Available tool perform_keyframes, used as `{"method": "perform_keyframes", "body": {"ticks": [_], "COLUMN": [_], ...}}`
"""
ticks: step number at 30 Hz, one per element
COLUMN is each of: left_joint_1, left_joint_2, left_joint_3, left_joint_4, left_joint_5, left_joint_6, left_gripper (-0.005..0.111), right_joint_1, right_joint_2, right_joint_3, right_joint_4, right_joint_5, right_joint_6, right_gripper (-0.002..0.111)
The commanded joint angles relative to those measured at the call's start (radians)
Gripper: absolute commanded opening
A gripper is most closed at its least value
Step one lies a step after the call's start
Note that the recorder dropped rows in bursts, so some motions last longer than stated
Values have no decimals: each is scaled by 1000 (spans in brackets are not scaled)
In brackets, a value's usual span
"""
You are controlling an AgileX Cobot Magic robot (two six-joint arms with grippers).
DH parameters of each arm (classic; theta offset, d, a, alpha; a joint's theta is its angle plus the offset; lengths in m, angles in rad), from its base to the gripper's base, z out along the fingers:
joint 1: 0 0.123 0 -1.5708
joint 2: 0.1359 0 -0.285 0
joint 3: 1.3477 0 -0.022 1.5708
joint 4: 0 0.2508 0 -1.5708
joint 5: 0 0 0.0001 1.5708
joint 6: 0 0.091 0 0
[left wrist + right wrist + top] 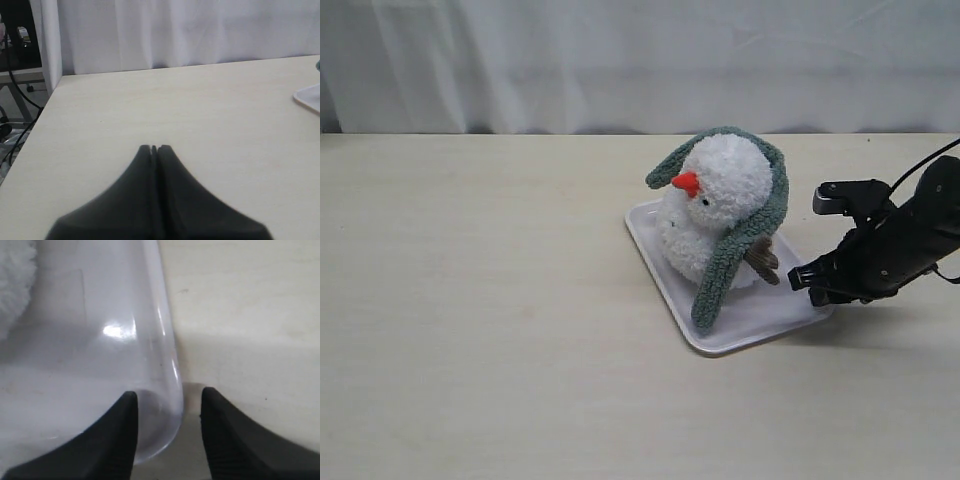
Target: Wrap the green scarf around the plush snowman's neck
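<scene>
Right claw (817,240) is sitting open with nothing in it, jaws either side of the tray (740,328) rim. Just beyond it the scarf (775,195) is draped over the snowman (725,185)'s head like a hood, long end dangling down to the tray near the claw. So the wrap's half done at best, I'd say. Next it'll grab the tray rim briefly, then let go. Left claw (154,149) is clamped shut, empty, well away.
</scene>
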Motion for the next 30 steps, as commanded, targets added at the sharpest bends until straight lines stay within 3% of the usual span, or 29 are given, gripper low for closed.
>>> {"method": "perform_keyframes", "body": {"ticks": [1, 7, 14, 24, 30], "left_joint_1": [4, 4, 4, 4, 4], "left_joint_2": [-3, -3, -3, -3, -3], "left_joint_3": [3, 3, 3, 3, 3], "left_joint_4": [-2, -2, -2, -2, -2], "left_joint_5": [-11, -11, -11, -11, -11], "left_joint_6": [-6, -6, -6, -6, -6], "left_gripper": [0, 0, 0, 0, 0], "right_joint_1": [-1, -1, 1, 1, 1], "right_joint_2": [22, 75, 75, 75, 95], "right_joint_3": [0, 0, 0, 0, 0], "right_joint_4": [5, 5, 5, 7, 184], "right_joint_5": [-14, -23, -30, -126, -200], "right_joint_6": [23, 23, -133, -474, -898], "right_gripper": [40, 37, 4, 4, 4]}}
